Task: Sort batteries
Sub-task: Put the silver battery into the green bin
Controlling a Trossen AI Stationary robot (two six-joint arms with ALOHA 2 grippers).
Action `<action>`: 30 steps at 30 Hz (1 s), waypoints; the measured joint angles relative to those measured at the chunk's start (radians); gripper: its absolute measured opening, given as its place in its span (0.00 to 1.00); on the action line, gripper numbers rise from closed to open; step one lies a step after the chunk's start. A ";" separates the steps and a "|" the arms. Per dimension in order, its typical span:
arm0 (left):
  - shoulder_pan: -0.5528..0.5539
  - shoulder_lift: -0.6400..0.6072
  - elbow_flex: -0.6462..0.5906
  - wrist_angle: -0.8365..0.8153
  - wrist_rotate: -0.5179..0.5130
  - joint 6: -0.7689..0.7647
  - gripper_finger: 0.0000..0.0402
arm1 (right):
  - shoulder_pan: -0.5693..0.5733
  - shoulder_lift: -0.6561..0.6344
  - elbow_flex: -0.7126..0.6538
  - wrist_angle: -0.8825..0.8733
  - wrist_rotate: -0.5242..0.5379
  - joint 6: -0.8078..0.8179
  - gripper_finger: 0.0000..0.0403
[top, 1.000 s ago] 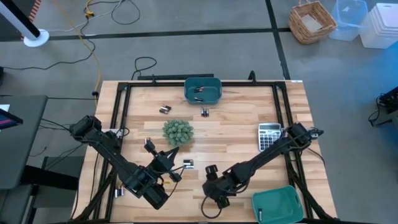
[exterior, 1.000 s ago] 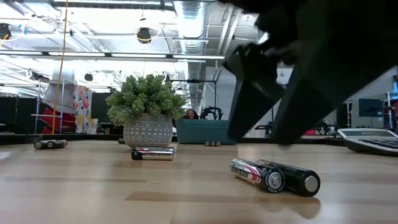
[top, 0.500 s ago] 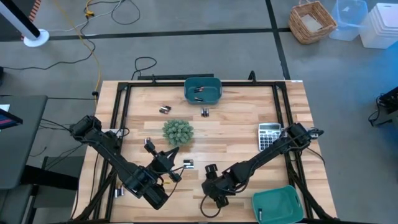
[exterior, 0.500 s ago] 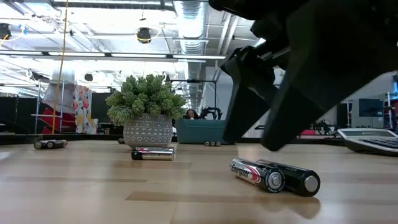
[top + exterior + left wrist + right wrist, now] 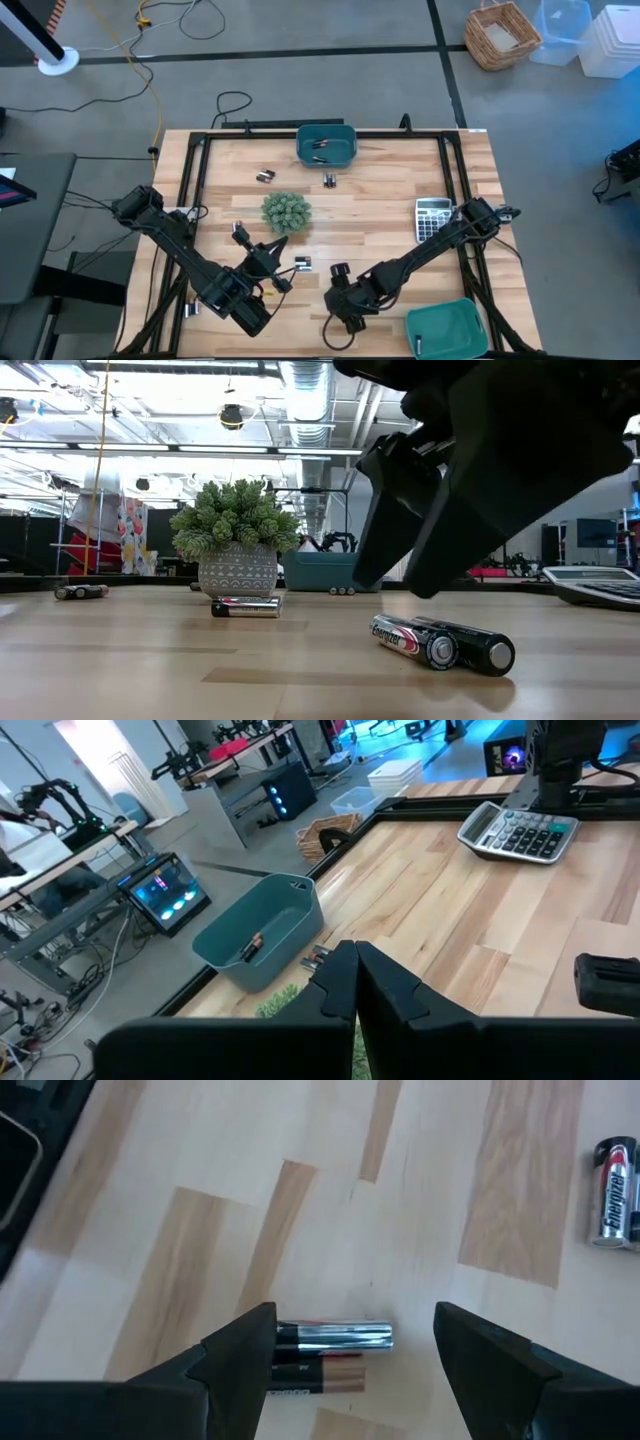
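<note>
A grey floor (image 5: 300,80) with dark seams surrounds the wooden tabletop (image 5: 380,215). At about 1 o'clock sit a wicker basket (image 5: 502,35) and clear plastic bins (image 5: 600,38); a yellow cable (image 5: 140,60) trails at 11 o'clock. Ceiling ducts (image 5: 305,390) and strip lights hang overhead.

Batteries (image 5: 440,640): two cells flat side by side on worktop near front; other pairs scattered; some in far bin.
</note>
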State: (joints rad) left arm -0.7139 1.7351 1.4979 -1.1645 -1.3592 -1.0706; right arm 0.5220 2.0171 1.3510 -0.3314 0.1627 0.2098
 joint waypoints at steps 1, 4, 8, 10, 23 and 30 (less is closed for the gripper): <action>0.000 0.000 0.000 0.000 0.001 0.000 0.00 | 0.000 0.000 0.000 -0.008 0.000 -0.005 0.71; 0.000 0.000 0.000 0.000 0.013 0.000 0.00 | 0.002 0.000 0.000 -0.011 0.000 -0.008 0.71; -0.002 0.000 0.000 0.000 0.015 0.000 0.00 | 0.018 -0.002 0.000 -0.008 0.001 -0.016 0.71; -0.003 0.000 0.000 0.000 0.015 0.000 0.00 | 0.030 -0.002 0.000 -0.011 0.000 -0.016 0.71; -0.003 0.000 0.000 0.005 0.017 0.000 0.00 | 0.080 -0.003 0.000 -0.106 0.046 -0.149 0.71; -0.003 0.000 0.000 0.005 0.021 -0.001 0.00 | 0.078 -0.003 0.000 -0.098 0.048 -0.210 0.71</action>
State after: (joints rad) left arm -0.7170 1.7351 1.4979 -1.1599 -1.3385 -1.0716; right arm 0.6003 2.0140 1.3510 -0.4296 0.2111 -0.0006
